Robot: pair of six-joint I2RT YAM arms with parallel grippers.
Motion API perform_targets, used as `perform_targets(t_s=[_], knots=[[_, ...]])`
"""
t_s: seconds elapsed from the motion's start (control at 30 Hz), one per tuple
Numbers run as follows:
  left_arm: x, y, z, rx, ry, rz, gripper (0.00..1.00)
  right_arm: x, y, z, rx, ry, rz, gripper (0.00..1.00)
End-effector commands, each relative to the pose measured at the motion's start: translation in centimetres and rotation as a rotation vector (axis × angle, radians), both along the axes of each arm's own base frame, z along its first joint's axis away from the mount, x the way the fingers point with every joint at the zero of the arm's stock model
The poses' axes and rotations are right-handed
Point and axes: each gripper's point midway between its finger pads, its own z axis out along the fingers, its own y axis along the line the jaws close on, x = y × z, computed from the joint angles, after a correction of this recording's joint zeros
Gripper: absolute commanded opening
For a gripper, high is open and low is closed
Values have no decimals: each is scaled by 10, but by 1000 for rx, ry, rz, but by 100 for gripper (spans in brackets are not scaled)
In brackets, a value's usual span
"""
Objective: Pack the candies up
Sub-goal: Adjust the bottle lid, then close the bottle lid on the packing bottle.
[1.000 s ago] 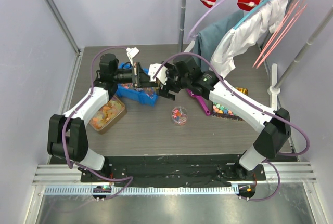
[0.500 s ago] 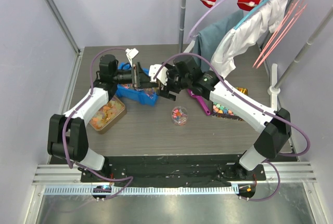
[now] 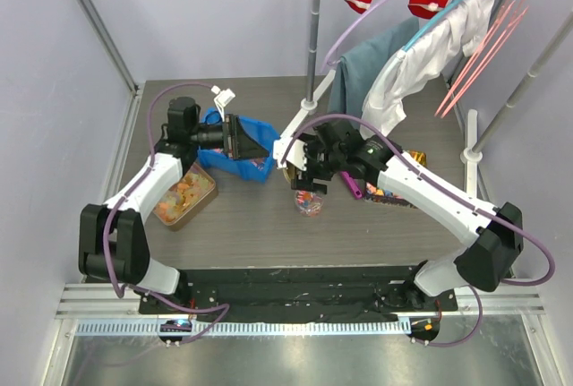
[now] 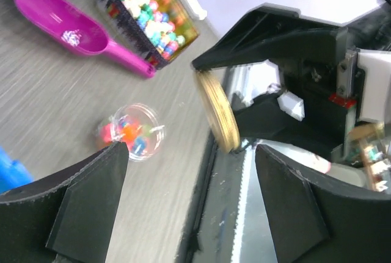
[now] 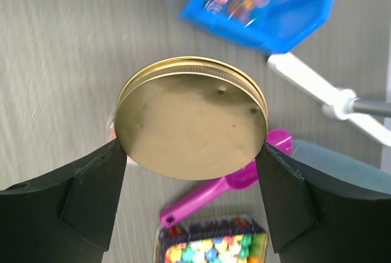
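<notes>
The candies, tiny red and pink wrapped sweets, lie in a blue bin (image 5: 287,16) at the back left and in a small clear jar (image 3: 309,201) mid-table. In the left wrist view the jar (image 4: 131,133) shows its colourful fill. My right gripper (image 5: 191,146) is shut on a round gold lid (image 5: 191,113), held on edge, just above the jar and hiding most of it. My left gripper (image 4: 190,171) is open and empty; it hovers over the blue bin (image 3: 235,164), and the lid (image 4: 217,113) appears edge-on ahead of it.
A magenta scoop (image 5: 214,193) lies right of the jar, beside a tray of pastel cube sweets (image 5: 211,248). A container of orange gummy pieces (image 3: 183,196) sits at the left. Garments on a rack (image 3: 403,64) hang over the back right.
The left gripper opened, let go of the lid and stayed roughly in place. The right gripper carried the lid down and right, over the jar.
</notes>
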Motion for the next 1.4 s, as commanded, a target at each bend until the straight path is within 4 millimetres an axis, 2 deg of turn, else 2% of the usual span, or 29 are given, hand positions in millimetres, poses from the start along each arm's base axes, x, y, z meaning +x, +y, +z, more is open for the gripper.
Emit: perform_targets(t_s=[0.0, 0.07, 0.1, 0.13, 0.2, 0.23, 0.33, 0.37, 0.43, 0.47, 0.53, 0.57, 0.67, 0.7, 0.77, 0.8, 1.0, 1.13, 1.23, 1.37], knots=[[-9, 1, -5, 115, -190, -47, 88, -22, -22, -4, -105, 50, 74, 67], [-21, -7, -20, 258, -288, -105, 89, -27, -26, -9, -133, 70, 88, 66], [-34, -19, -26, 295, -318, -153, 89, -28, -27, -13, -139, 78, 91, 66], [-37, -20, -36, 345, -336, -156, 89, -30, -29, -18, -149, 87, 98, 66], [-50, -30, -44, 383, -410, -194, 89, -34, -31, -24, -169, 111, 105, 66], [-52, -28, -59, 434, -418, -189, 90, -35, -32, -27, -176, 120, 110, 66], [-54, -30, -72, 486, -502, -190, 90, -37, -35, -39, -209, 153, 108, 66], [-56, -25, -84, 507, -495, -180, 91, -36, -35, -42, -213, 159, 106, 66], [-52, -25, -84, 500, -526, -145, 91, -34, -36, -51, -226, 180, 99, 66], [-55, -21, -95, 514, -512, -137, 91, -32, -36, -52, -224, 179, 94, 66], [-52, -22, -91, 498, -549, -102, 91, -24, -39, -59, -221, 190, 63, 65], [-53, -17, -102, 516, -540, -84, 91, -19, -36, -59, -200, 180, 54, 65], [-48, -15, -105, 511, -594, -47, 92, -4, -35, -71, -170, 195, 2, 65], [-51, -11, -116, 524, -589, -45, 92, -1, -33, -75, -163, 201, -14, 65], [-50, -10, -117, 519, -641, -34, 93, 3, -30, -87, -161, 210, -26, 65], [-53, -8, -125, 518, -647, -29, 93, 4, -28, -91, -153, 214, -34, 65], [-58, -4, -119, 475, -748, -1, 94, 7, -22, -110, -157, 258, -54, 65], [-54, 2, -120, 480, -735, 43, 95, 8, -19, -115, -158, 280, -59, 65], [-45, 9, -113, 456, -741, 107, 95, 10, -19, -119, -169, 291, -68, 64], [-41, 18, -111, 438, -709, 136, 95, 2, -20, -127, -198, 333, -47, 64]])
